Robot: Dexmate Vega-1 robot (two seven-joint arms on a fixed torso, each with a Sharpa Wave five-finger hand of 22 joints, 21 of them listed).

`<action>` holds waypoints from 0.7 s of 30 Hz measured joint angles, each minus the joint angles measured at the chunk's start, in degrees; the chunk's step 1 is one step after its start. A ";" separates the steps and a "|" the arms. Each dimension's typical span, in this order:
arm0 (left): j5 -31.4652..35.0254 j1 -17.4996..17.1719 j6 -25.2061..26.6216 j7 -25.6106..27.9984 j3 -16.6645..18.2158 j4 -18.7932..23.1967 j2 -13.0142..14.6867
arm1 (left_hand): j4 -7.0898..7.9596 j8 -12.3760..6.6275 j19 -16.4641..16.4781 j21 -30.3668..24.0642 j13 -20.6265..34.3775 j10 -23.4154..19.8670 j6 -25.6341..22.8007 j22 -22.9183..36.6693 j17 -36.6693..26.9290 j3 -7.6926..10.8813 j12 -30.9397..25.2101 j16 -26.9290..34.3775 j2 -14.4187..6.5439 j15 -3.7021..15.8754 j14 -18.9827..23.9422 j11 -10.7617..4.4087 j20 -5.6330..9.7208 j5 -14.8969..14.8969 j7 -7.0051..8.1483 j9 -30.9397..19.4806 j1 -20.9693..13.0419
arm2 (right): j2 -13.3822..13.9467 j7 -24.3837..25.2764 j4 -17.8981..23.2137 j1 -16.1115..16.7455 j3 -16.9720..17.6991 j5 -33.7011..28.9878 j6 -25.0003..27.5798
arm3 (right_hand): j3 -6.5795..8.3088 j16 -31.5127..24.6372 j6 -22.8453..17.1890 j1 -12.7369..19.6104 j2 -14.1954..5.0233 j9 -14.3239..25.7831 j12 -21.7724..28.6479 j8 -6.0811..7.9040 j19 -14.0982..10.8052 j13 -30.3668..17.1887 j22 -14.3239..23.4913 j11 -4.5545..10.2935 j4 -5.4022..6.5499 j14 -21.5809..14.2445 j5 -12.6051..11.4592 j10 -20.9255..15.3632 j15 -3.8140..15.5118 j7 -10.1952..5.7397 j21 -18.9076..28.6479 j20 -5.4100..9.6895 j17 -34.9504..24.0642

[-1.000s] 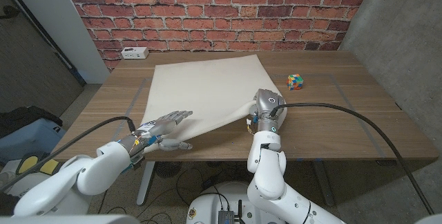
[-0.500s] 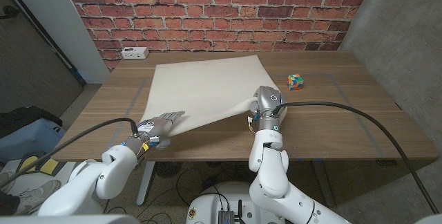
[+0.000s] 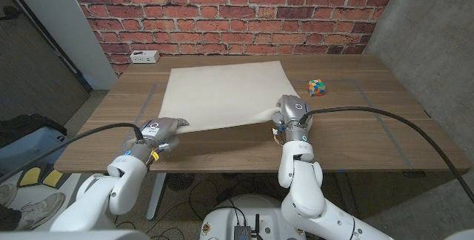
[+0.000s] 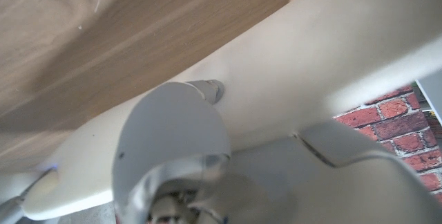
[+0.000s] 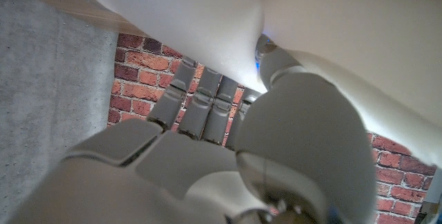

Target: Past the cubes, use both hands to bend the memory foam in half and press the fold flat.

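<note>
Right robot hand's fingers closed, left (image 3: 164, 128) hand's still closing, on the memory foam's (image 3: 222, 92) lifted near corners.

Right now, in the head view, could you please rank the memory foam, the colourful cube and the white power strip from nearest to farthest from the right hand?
1. Memory foam: its near right corner is at the right hand.
2. Colourful cube: on the table's right side, beyond the hand.
3. White power strip: far left corner, by the brick wall.
</note>
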State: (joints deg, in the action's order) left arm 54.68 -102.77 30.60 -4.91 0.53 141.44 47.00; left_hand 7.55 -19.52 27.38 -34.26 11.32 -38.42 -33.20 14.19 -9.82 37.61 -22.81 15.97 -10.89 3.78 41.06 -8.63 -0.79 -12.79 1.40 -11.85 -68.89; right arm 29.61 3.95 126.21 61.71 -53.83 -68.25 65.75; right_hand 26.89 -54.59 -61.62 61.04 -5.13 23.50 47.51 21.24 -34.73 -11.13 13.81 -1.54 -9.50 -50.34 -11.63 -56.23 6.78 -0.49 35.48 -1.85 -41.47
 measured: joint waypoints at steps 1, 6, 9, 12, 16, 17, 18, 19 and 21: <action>-0.61 0.00 -0.18 -0.08 0.00 0.00 0.00 | 0.22 -0.01 0.46 -0.44 0.00 -1.10 -0.97 -0.15 0.00 0.22 -0.17 0.00 0.10 0.25 1.06 -0.07 0.09 0.00 -0.07 -0.03 0.57 | 0.83 0.00 0.60 0.21 0.11 0.00 0.00 | -0.33 0.31 0.21 0.00 0.00 0.29 0.23 -0.05 0.59 -0.02 0.00 0.22 0.35 0.68 0.17 0.63 -0.13 0.21 0.01 0.03 -3.21; -6.23 -0.37 -1.86 -2.33 4.42 1.10 -0.22 | 0.53 -1.04 0.97 -1.62 0.34 -4.59 -4.97 -0.88 0.04 0.54 -0.72 0.00 0.48 1.52 5.61 0.50 0.60 -0.46 -0.19 -0.39 1.96 | 4.41 -5.60 3.39 1.30 1.02 -1.91 -1.48 | -0.97 1.61 0.43 0.01 -0.02 0.80 -0.74 -0.27 3.38 -15.03 -0.07 1.34 1.38 3.64 0.28 3.99 -1.11 0.39 0.01 0.91 -19.76; -11.14 -0.40 -3.19 -5.11 7.57 1.82 -0.28 | 0.11 -1.27 0.97 -2.06 0.34 -5.73 -5.80 -1.15 0.23 0.96 -0.73 0.00 0.47 1.91 6.87 1.04 0.60 -0.51 -0.50 -0.57 2.42 | 5.97 -9.61 4.91 1.98 1.88 -3.05 -2.77 | -1.70 1.86 0.75 0.01 -0.07 0.82 -1.20 -0.50 4.47 -21.32 -0.25 1.90 2.10 4.22 0.28 5.13 -1.29 0.69 0.01 1.46 -20.00; -15.15 -0.37 -4.02 -7.53 9.16 2.12 -0.33 | -0.36 -1.83 0.97 -2.63 0.76 -6.50 -6.95 -1.40 0.24 1.43 -1.21 -0.58 0.55 2.37 7.38 1.81 0.60 -0.51 -1.22 -1.05 2.81 | 7.31 -12.21 6.62 2.98 3.02 -3.75 -3.56 | -3.22 2.48 1.88 -0.03 -0.73 1.38 -1.47 -0.56 6.25 -24.83 -0.38 2.57 2.83 5.04 0.28 6.85 -1.65 0.17 0.01 2.14 -19.15; -19.86 -0.02 -4.90 -10.82 11.96 2.53 -0.35 | -0.74 -3.06 1.68 -3.59 1.87 -7.20 -7.97 -1.79 0.23 1.99 -2.21 -1.46 0.61 2.36 7.99 2.51 -0.11 -0.51 -1.83 -2.05 3.32 | 8.63 -16.97 9.07 4.60 4.81 -5.59 -4.95 | -3.94 2.74 3.02 -0.65 -1.65 2.30 -1.66 -0.64 7.84 -28.15 -0.52 3.68 3.47 6.34 -0.07 8.41 -1.95 -0.96 0.01 3.39 -18.99; -21.25 -0.02 -5.12 -11.79 11.96 2.53 -0.35 | -0.82 -3.32 1.96 -3.85 2.16 -7.20 -7.97 -1.91 0.23 2.13 -2.24 -1.79 0.61 2.36 7.99 2.52 -0.39 -0.50 -1.83 -2.24 3.32 | 8.80 -16.97 9.56 5.01 5.22 -5.59 -4.95 | -4.07 3.06 3.23 -0.72 -2.02 2.53 -1.66 -0.64 8.07 -28.46 -0.51 3.82 3.59 6.69 -0.06 8.72 -2.07 -1.18 0.01 3.62 -18.99; -22.29 0.19 -5.29 -12.56 12.96 2.64 -0.28 | -0.91 -3.43 2.29 -4.15 2.46 -7.21 -8.00 -1.95 0.23 2.45 -2.82 -1.86 0.60 2.48 8.11 2.52 -0.72 -0.50 -1.85 -2.54 3.57 | 8.94 -18.90 10.08 5.45 5.65 -6.59 -5.43 | -4.20 3.13 3.44 -0.72 -2.02 2.74 -1.66 -0.47 8.23 -28.69 -0.51 4.02 3.67 6.79 -0.07 8.92 -2.17 -1.38 0.01 3.78 -19.01; -23.22 0.36 -5.42 -13.22 13.58 2.69 -0.20 | -0.98 -3.60 2.55 -4.45 2.77 -7.39 -8.27 -2.06 0.19 2.52 -3.12 -2.01 0.69 2.54 8.53 2.70 -0.98 -0.50 -2.12 -2.76 3.71 | 9.02 -20.20 10.63 5.93 6.11 -7.26 -5.73 | -4.16 3.37 3.57 -0.72 -2.02 2.86 -1.66 -0.25 8.25 -28.84 -0.52 4.30 3.71 7.01 -0.07 9.19 -2.35 -1.51 0.01 3.80 -19.18; -25.00 0.62 -5.64 -14.51 14.39 2.72 -0.01 | -1.30 -4.06 3.56 -5.18 3.61 -7.39 -8.27 -2.21 0.12 2.88 -4.05 -2.02 0.75 2.74 9.68 2.70 -0.94 -0.50 -2.12 -3.36 4.07 | 9.05 -21.87 12.06 7.26 7.39 -8.21 -6.17 | -3.97 3.76 3.83 -0.87 -2.16 3.23 -1.67 0.00 8.65 -29.03 -0.70 4.49 3.93 7.29 -0.44 9.39 -2.06 -1.78 0.01 4.20 -19.59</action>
State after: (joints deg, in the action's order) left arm 29.67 -102.15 24.97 -19.42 14.92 144.16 46.98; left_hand 6.25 -23.58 30.94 -39.44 14.94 -45.81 -41.47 11.97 -9.70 40.49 -26.86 13.95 -10.14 6.52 50.74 -5.93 -1.73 -13.29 -0.72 -15.20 -64.82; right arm 38.66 -17.92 138.27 68.97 -46.45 -76.47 59.58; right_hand 22.92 -50.83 -57.79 60.17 -7.30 26.74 45.84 21.24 -26.08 -40.16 13.12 2.95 -5.56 -43.05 -12.07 -46.83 4.71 -2.27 35.49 2.35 -61.06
